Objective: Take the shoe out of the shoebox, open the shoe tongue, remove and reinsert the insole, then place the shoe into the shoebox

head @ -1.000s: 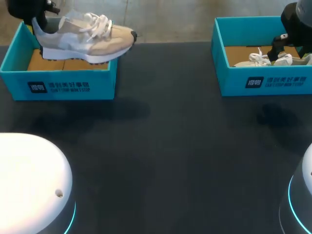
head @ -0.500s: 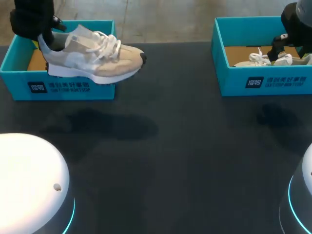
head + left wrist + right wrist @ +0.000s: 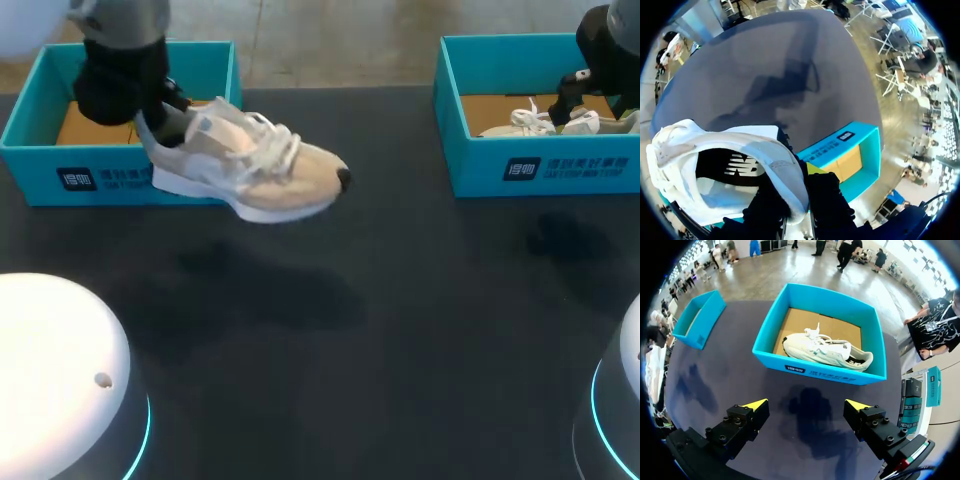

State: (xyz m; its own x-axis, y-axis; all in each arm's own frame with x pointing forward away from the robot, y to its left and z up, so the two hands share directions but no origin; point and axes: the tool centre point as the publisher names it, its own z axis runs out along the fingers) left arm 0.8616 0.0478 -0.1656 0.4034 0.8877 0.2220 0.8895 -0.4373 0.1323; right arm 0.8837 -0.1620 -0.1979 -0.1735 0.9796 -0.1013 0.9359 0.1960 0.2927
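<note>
Carried clear of the left shoebox (image 3: 120, 180), the shoe (image 3: 245, 170) hangs over the tabletop (image 3: 400, 300) just before it, heel collar clenched in the left hand (image 3: 797, 200); right hand (image 3: 805, 405) stands released near the right shoebox (image 3: 820, 372); advise lowering it sole-flat, clear of the box, before freeing the tongue.

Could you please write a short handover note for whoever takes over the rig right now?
The left gripper is shut on the heel of the beige shoe, held above the table in front of the left box.
The right gripper is open and empty, by the right box, which holds a white shoe.
Done: beige shoe out of its box.
Left: open the tongue, remove and refit the insole, put the shoe back in the box.
</note>
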